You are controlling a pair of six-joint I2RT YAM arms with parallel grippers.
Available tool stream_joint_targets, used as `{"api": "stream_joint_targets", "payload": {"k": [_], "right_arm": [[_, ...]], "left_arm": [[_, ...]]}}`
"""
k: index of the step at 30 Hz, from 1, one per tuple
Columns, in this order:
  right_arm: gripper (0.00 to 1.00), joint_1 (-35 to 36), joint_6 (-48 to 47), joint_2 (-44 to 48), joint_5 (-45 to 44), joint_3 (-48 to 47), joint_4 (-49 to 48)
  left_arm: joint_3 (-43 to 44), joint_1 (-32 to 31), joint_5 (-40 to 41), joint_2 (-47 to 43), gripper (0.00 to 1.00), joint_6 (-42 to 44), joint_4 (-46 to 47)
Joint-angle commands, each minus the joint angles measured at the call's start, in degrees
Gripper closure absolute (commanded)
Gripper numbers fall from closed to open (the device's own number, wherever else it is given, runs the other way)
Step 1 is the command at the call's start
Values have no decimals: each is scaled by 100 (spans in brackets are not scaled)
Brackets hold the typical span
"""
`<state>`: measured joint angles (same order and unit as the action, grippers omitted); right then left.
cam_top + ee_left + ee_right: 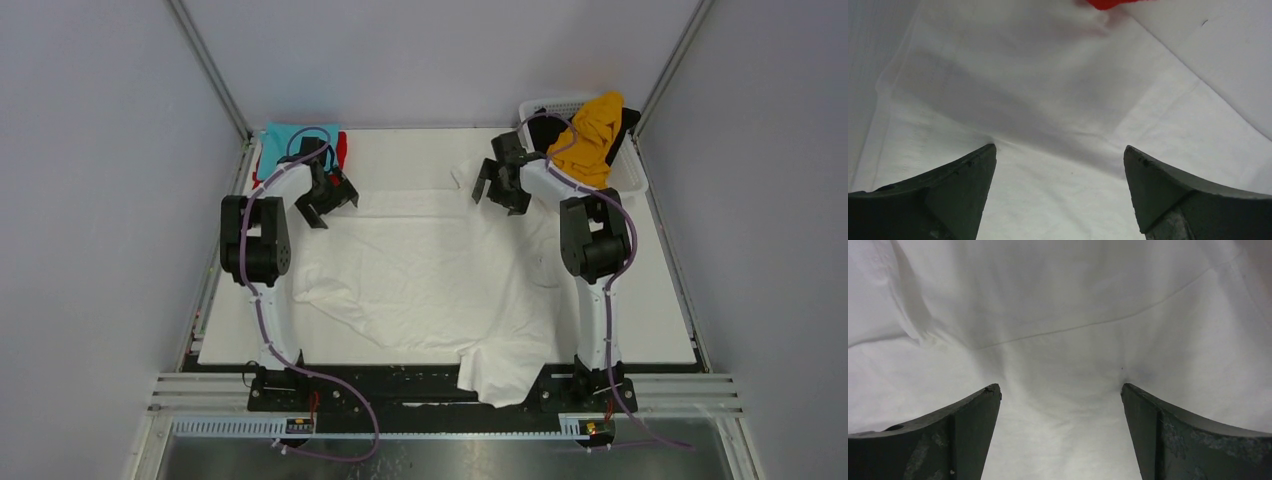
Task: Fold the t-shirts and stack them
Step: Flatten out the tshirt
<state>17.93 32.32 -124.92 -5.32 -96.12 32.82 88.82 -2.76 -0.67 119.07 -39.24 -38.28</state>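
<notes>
White tee [420, 285] spread; L end effector [328, 207], R end effector [498, 198] splayed over.

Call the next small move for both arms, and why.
Likely lower both and pinch the white t-shirt near its far edge. The left gripper and right gripper hang open over that end, holding nothing. The shirt lies spread out and unfolded, so a grasp there would probably start the first fold.

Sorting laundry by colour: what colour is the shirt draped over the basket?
Orange-yellow shirt; top external view.
</notes>
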Motion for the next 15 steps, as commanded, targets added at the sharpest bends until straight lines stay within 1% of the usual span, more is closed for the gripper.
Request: {"api": "stream_joint_targets", "payload": {"k": [1,2,4,6,9,11,15], "right_arm": [[1,-49,-169,-61,35,-663,431],[0,-53,-235,38,98,-660,431],[1,-45,-318,353,136,-507,432],[1,-16,-358,779,124,-112,371],[0,74,-330,1695,94,931,-54],[0,143,-244,2221,151,1774,-452],[1,209,-1,2826,497,3272,-1297]], "left_arm": [[454,53,40,-38,1,89,-269],[420,38,40,-189,1,90,-276],[251,-27,340,-574,1,-8,-364],[-62,-142,435,-991,1,-52,-472],[-700,-426,658,-1670,1,-148,-627],[-1209,-700,602,-2086,1,-239,-597],[-2048,-1320,368,-2644,1,-350,-433]]}}
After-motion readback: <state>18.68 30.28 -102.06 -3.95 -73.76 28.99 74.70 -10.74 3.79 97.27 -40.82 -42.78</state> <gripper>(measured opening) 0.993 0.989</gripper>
